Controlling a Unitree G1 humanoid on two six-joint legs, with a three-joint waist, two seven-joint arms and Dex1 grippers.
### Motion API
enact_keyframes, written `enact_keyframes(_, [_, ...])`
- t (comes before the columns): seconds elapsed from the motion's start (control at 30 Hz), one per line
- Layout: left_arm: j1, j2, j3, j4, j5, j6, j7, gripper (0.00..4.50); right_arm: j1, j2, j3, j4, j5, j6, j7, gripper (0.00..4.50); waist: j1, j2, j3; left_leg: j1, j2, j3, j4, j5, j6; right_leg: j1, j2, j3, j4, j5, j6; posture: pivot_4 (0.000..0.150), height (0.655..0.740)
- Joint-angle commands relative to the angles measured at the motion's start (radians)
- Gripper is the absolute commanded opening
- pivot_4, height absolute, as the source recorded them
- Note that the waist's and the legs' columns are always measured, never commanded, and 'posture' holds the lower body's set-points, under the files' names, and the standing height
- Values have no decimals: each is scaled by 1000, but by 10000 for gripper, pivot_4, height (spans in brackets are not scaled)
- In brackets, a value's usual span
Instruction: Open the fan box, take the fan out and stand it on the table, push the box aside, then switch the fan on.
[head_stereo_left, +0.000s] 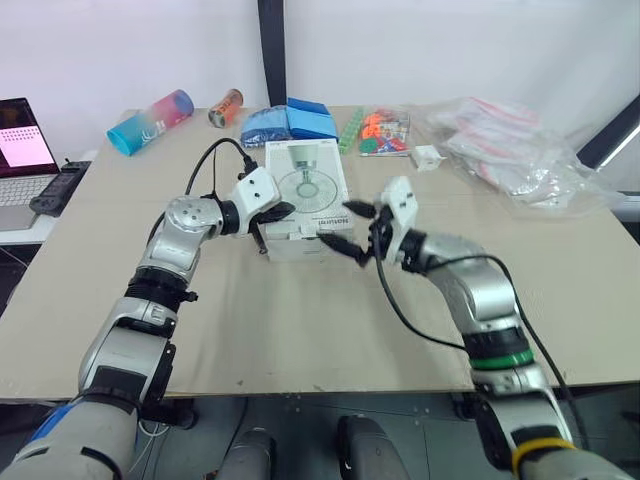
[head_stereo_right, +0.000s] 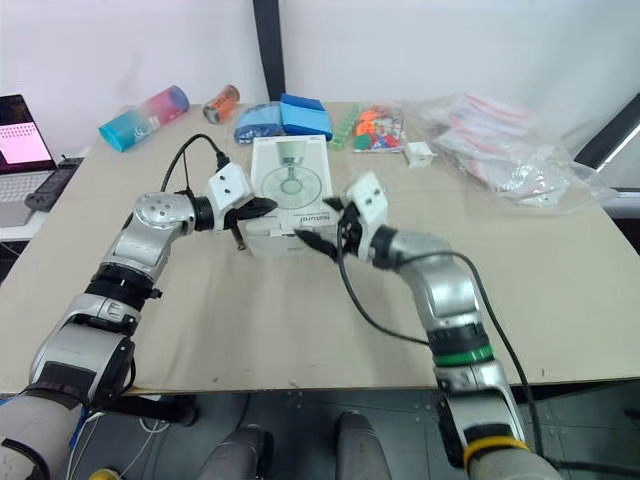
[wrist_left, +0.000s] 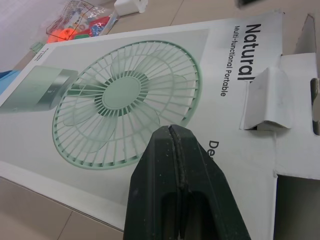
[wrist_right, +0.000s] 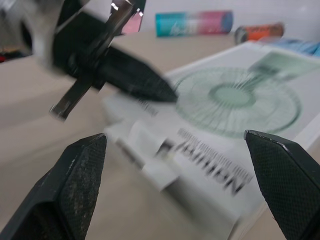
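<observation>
The white fan box (head_stereo_left: 305, 190) lies flat mid-table, a green fan pictured on its top (wrist_left: 125, 100). At its near end a tuck flap (wrist_left: 267, 100) stands loose. My left gripper (head_stereo_left: 280, 212) is shut with nothing between its fingers (wrist_left: 175, 165), its tip over the box's near left corner. My right gripper (head_stereo_left: 350, 228) is open at the near right corner, its jaws wide apart and facing the end flap. In the right wrist view the open right gripper (wrist_right: 175, 137) has the left gripper (wrist_right: 135, 80) just beyond it, above the box (wrist_right: 235, 95).
Behind the box lie blue packs (head_stereo_left: 290, 122), a pink-blue bottle (head_stereo_left: 150, 122), a can (head_stereo_left: 226, 107), coloured toy packs (head_stereo_left: 385, 130) and a small white block (head_stereo_left: 427, 157). Clear plastic bags (head_stereo_left: 510, 150) fill the back right. A laptop (head_stereo_left: 25, 150) stands off the left edge.
</observation>
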Motion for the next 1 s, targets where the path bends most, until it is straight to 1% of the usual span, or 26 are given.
enact_keyframes(0.03, [0, 24, 3, -4, -1, 10, -32, 339, 40, -36, 30, -91, 11, -4, 47, 45000, -3, 0, 0, 0, 0, 0, 0, 0, 0, 0, 0, 0, 0, 0, 0, 1500, 7400])
enact_keyframes(0.2, [-24, 31, 7, 31, 8, -3, -32, 339, 92, -75, 79, -107, -20, -17, 75, 45000, -5, 0, 0, 1, 1, 0, 0, 0, 0, 0, 1, 0, 0, 0, 0, 1500, 7400])
enact_keyframes(0.4, [-38, 31, 16, 38, -2, 8, -45, 339, 151, -143, 76, -180, 18, -15, 144, 45000, -4, 0, 0, 0, 1, 0, 0, 0, 0, 0, 1, 0, 0, 0, 0, 1500, 7400])
enact_keyframes(0.57, [-31, 47, 29, 28, -19, 24, -74, 339, 126, -162, 66, -79, -48, -36, 90, 45000, -5, 0, 0, 1, 1, 0, 0, 0, 0, 1, 1, 0, 0, 0, 0, 1500, 7400])
enact_keyframes(0.67, [-29, 52, 31, 22, -24, 29, -71, 339, 114, -158, 73, -37, -68, -58, 77, 45000, -4, 0, 0, 1, 1, 0, 0, 0, 0, 0, 1, 0, 0, 0, 0, 1500, 7400])
enact_keyframes(0.8, [-29, 56, 39, 9, -32, 34, -75, 339, 77, -119, 85, 37, -104, -81, 31, 45000, -4, 0, 0, 1, 1, 1, 0, 1, -1, 0, 1, 1, 0, 0, 0, 1500, 7400])
enact_keyframes(1.0, [-21, 53, 37, -5, -33, 39, -69, 339, 45, -63, 100, 80, -112, -104, 25, 45000, -4, 0, 0, 1, 1, 1, 0, 1, -1, 0, 1, 1, 0, 0, 0, 1500, 7400])
